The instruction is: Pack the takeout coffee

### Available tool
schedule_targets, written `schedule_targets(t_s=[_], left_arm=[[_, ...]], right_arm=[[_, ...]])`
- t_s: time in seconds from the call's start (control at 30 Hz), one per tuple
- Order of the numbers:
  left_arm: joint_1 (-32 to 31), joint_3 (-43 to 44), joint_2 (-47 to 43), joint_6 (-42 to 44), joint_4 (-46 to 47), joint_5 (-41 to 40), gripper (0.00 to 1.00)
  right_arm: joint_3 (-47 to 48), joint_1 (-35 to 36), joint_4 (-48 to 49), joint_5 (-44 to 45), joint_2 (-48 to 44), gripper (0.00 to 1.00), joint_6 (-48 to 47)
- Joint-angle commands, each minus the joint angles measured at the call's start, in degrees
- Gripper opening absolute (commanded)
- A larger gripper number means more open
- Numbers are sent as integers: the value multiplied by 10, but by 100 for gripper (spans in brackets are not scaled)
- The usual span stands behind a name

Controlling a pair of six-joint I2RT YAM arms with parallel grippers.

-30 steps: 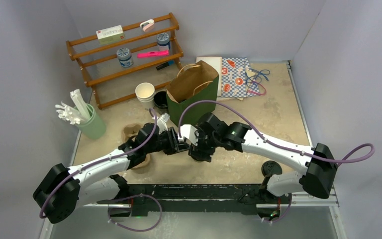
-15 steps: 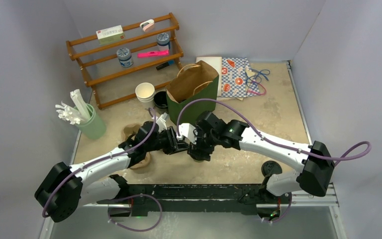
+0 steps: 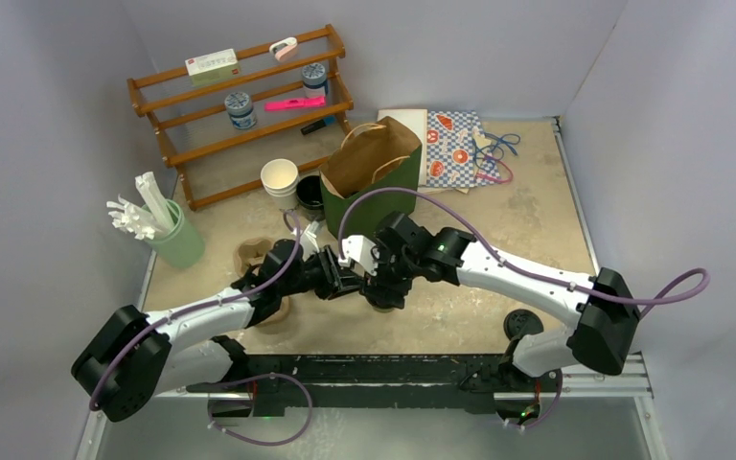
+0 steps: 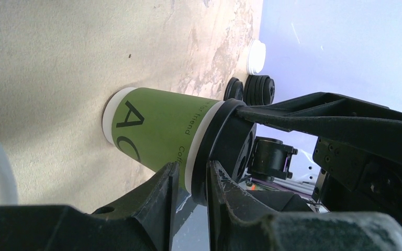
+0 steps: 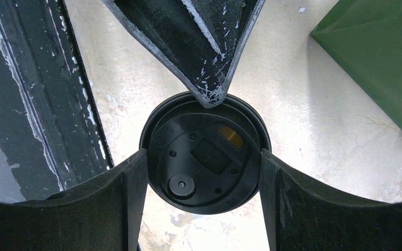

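Note:
The takeout coffee [image 4: 152,130], an olive-green cup with a black sip lid [image 5: 204,151], stands on the table in front of the green bag. In the top view it is almost hidden under my right gripper [image 3: 380,292]. My right gripper [image 5: 201,159] comes from above, and its fingers [image 5: 136,178] press both sides of the lid. My left gripper [image 4: 193,180] reaches in from the left [image 3: 350,283]. It is nearly shut, one finger under the lid's rim and one on top of it.
An open green paper bag [image 3: 374,172] stands just behind the cup. A lidless cup [image 3: 279,179] and a black cup [image 3: 310,192] sit left of the bag. A wooden rack [image 3: 240,105], a green utensil holder [image 3: 177,240], a brown carrier [image 3: 249,254] and patterned papers [image 3: 450,144] are around.
Both grippers stay at the cup. The right arm has shifted slightly left and the left arm has edged forward. The cup has not visibly moved.

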Motion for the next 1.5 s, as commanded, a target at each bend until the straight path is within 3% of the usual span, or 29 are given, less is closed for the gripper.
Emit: schedule_targets(t_s=[0.0,0.23,0.43,0.63,0.93,1.17,1.47], left_arm=[[-12,-45,41,17,-133,-10,26],[-12,-22,34,36,-160,-18,26],[-12,64,8,103,-242,-51,36],[-12,118,-37,144,-279,-82,47],[-12,117,-87,152,-238,-75,53],[-13,136,-123,171,-255,-87,54],[-12,243,-116,230,-370,-113,54]], right_arm=[[-33,19,-94,-90,58,52,15],[-20,19,-92,-85,53,52,27],[0,19,-73,-62,29,55,97],[8,19,-65,46,20,60,253],[-7,19,-89,278,-55,61,509],[45,18,-223,428,-37,58,720],[67,-7,-262,451,-41,60,799]])
